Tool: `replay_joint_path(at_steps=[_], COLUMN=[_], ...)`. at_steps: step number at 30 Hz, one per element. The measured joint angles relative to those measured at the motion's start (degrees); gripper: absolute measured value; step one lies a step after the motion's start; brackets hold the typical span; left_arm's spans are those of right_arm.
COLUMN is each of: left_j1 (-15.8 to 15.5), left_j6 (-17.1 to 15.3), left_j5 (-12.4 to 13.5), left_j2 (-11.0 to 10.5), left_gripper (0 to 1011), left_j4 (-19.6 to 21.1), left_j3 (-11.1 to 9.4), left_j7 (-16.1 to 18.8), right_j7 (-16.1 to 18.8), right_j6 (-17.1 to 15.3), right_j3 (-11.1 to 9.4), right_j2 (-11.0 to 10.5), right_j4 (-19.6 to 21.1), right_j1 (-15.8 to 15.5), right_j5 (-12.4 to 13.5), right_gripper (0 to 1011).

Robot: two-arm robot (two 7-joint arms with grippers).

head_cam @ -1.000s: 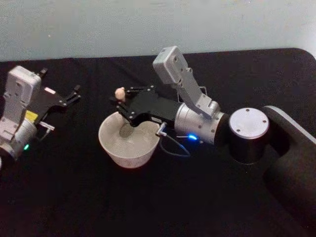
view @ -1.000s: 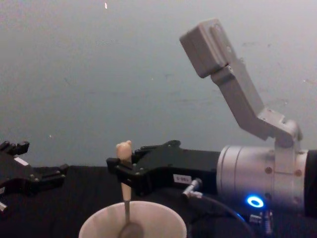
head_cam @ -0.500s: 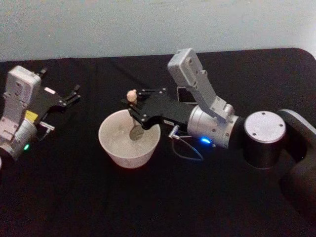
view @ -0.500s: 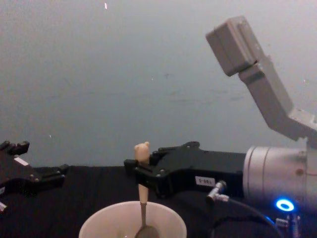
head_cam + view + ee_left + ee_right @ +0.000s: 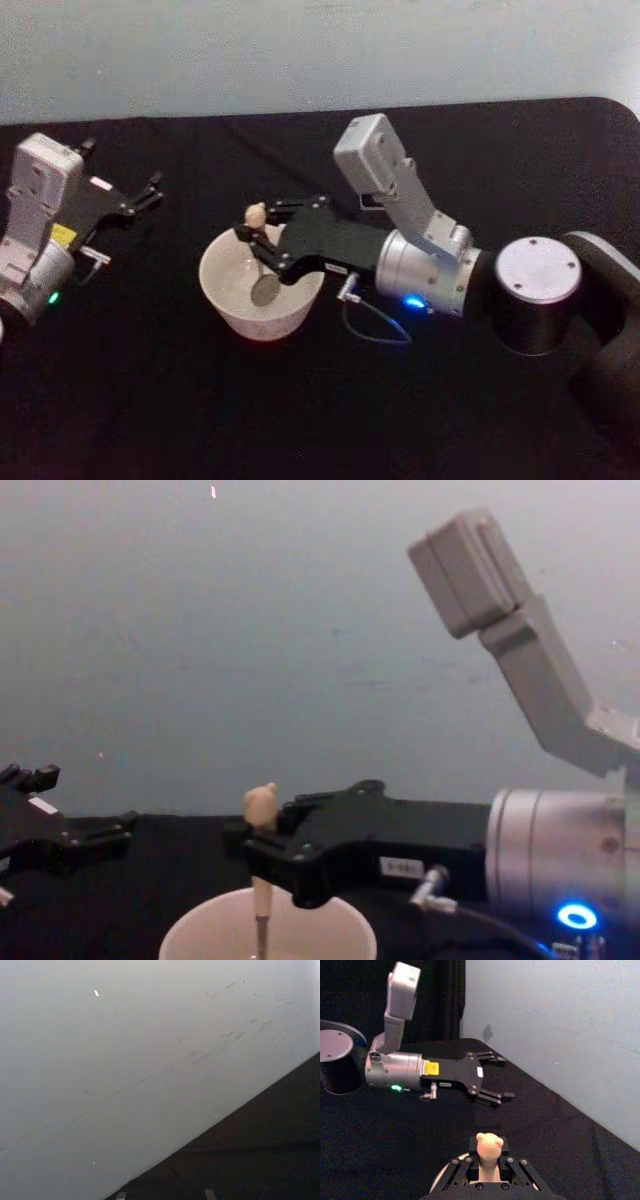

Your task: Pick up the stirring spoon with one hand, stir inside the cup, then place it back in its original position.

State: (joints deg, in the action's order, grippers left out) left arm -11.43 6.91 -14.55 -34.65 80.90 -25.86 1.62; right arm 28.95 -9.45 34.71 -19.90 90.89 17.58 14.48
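Standing inside the cup [image 5: 246,322] is the stirring spoon [image 5: 265,290].

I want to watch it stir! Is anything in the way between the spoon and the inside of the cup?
Nothing visible is. The right gripper holds the stirring spoon by its handle, and the spoon's bowl hangs inside the cup. The left gripper rests open, far off to the left.

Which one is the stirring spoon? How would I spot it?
Find the black table, then the cream-white cup near its middle. The right hand holds the stirring spoon with its dark bowl down inside the cup; the left hand sits idle off to the left. Nothing else has a tiny beige bear head on top.
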Motion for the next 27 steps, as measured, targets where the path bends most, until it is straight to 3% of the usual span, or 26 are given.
replay_joint_path(at_steps=[14, 27], left_j1=[0.0, 0.0], left_j6=[0.0, 0.0], left_j5=[0.0, 0.0], left_j2=[0.0, 0.0], left_gripper=[1001, 1001], left_j4=[0.0, 0.0], left_j3=[0.0, 0.0], left_j7=[0.0, 0.0], right_j7=[-0.58, -2.6], right_j6=[1.34, 1.45], right_j3=[2.01, 0.47], right_j2=[3.66, 4.81], right_j4=[-4.46, -7.35], right_j1=[2.89, 4.19], right_j5=[-1.1, -2.13], right_gripper=[213, 213])
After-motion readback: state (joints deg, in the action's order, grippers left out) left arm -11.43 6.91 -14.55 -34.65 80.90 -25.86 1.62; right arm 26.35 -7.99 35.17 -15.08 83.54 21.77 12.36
